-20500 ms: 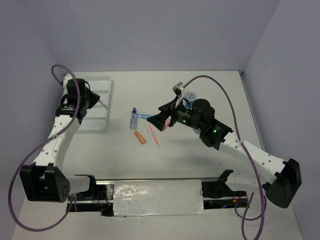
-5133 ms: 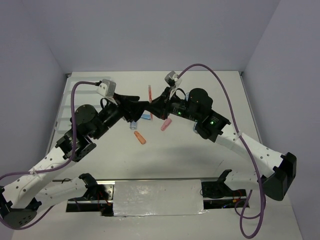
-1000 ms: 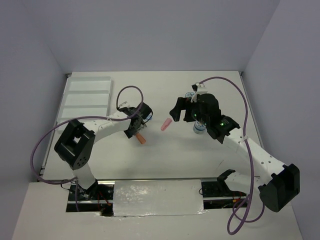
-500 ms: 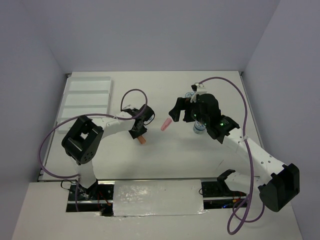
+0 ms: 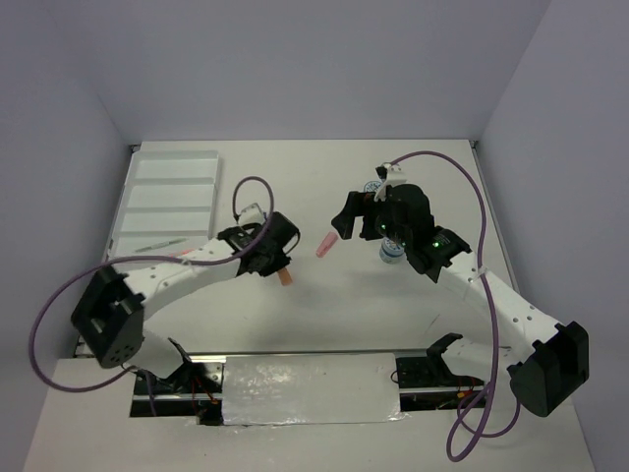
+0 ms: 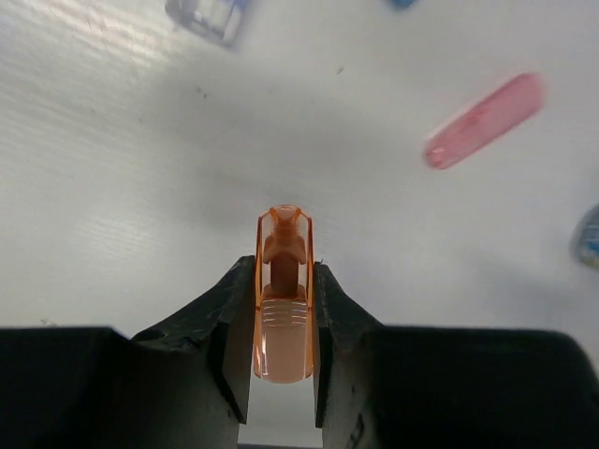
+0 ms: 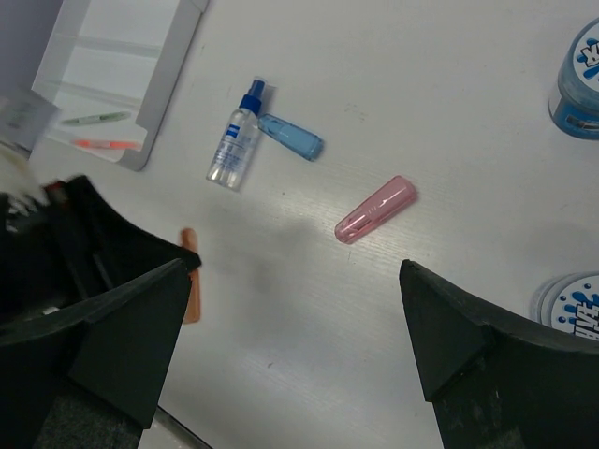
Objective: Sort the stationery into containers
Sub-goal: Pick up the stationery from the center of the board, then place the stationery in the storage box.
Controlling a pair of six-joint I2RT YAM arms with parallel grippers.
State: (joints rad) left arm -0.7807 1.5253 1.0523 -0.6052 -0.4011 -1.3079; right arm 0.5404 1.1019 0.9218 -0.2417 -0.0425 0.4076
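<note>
My left gripper (image 6: 283, 267) is low over the table, shut on the orange piece (image 6: 284, 309), with both jaws against its sides; from above, this gripper (image 5: 278, 265) has the orange piece (image 5: 286, 279) sticking out of it. The pink piece (image 7: 375, 210) lies on the table between the arms. A light blue piece (image 7: 291, 137) and the clear bottle (image 7: 234, 146) lie side by side. My right gripper (image 7: 296, 267) hangs open above the table, holding nothing. The white tray (image 5: 167, 187) sits at the far left with a thin green pen (image 7: 96, 119) in a compartment.
Two blue-and-white lidded tubs (image 7: 578, 79) (image 7: 573, 304) lie by the right arm. A thin orange-red pen (image 7: 106, 144) lies in the tray next to the green one. The left arm's purple cable (image 5: 246, 192) loops over the table between the tray and the items.
My left gripper's jaws have closed in onto the orange piece, and the left arm has reached across toward the middle of the table. The right arm has moved lower and to the right.
</note>
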